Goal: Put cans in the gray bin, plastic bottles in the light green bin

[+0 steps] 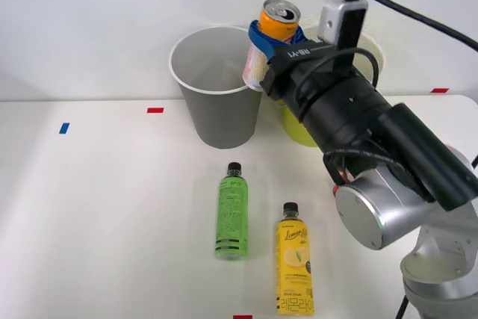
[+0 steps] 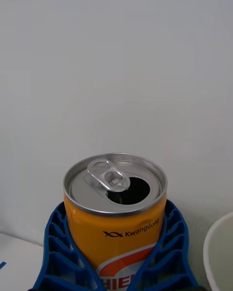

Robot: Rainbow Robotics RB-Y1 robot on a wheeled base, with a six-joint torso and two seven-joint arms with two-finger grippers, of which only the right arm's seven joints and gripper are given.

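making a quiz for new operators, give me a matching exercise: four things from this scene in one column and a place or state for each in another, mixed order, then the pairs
Things
1. orange and white aluminium can
2. bright green black-capped plastic bottle
3. yellow lemon-label plastic bottle
4. tall round gray plastic bin

Places or states
A. standing upright on the table, left of the arm
B. lying on the table, nearest the front view's bottom edge
C. held up in the right end effector, near the gray bin's rim
D. lying on the table just in front of the gray bin

Pairs: 1-C, 2-D, 3-B, 4-A
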